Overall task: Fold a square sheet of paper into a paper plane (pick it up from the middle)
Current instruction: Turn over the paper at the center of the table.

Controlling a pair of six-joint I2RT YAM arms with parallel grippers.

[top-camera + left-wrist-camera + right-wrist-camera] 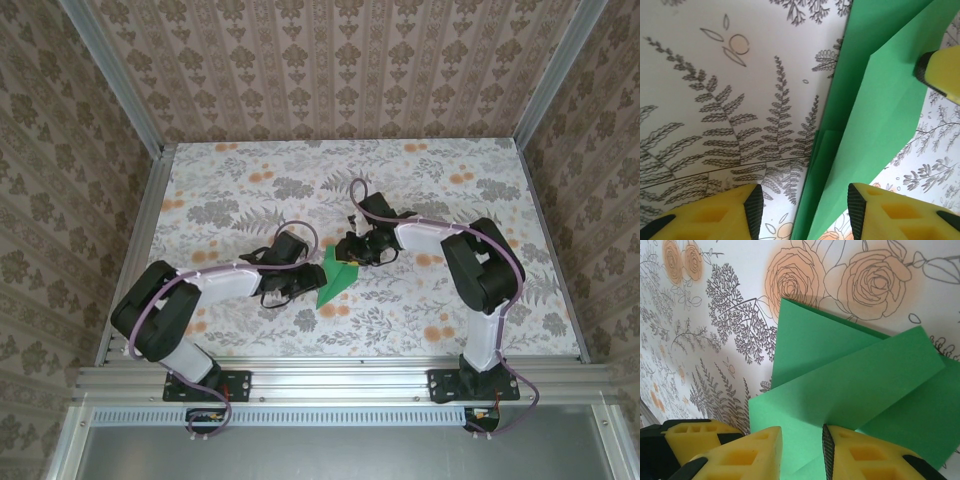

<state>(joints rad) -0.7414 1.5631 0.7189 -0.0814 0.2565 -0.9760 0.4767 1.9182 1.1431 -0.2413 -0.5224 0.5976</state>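
Left claw (804,202) stands part-open, its blocky yellow fingers (715,217) set either side of the long edge of the smooth bright-green folded paper sheet (880,130), which runs from bottom centre to upper right. Right claw (802,442) is narrow around a crisp-creased flap (pinching or not, I cannot tell). Underneath lies the matte floral-printed tabletop (715,315).

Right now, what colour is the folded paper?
The paper is bright green, plain with no pattern, clearest in the right wrist view.

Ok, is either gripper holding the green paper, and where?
Neither seems to. The left gripper stands open astride the long edge of the green paper; the right gripper has its jaws apart around a folded edge.
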